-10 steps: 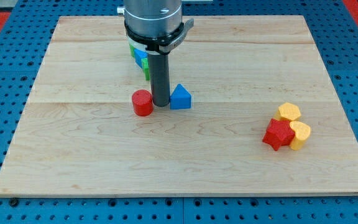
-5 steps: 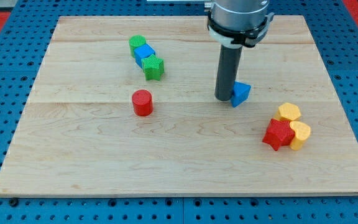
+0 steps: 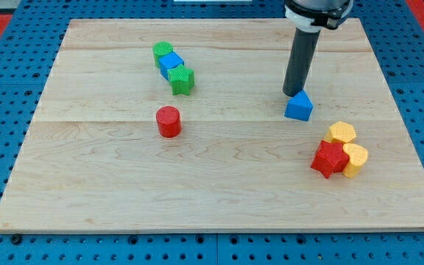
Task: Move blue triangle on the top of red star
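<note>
The blue triangle (image 3: 299, 107) lies on the wooden board, right of centre. My tip (image 3: 293, 93) is just above it in the view, touching or nearly touching its upper left edge. The red star (image 3: 329, 158) lies lower right of the triangle, a short gap away. Two yellow blocks press against the star: one (image 3: 341, 132) at its upper right and one (image 3: 355, 159) at its right.
A red cylinder (image 3: 168, 121) stands left of centre. A row of a green cylinder (image 3: 162, 51), a blue cube (image 3: 171, 63) and a green star (image 3: 182, 79) lies at the upper left. The board's right edge (image 3: 407, 125) is near the star.
My tip pushed the blue triangle from beside the red cylinder rightward across the board to near the red star, then moved to the triangle's upper side. The other blocks have not moved.
</note>
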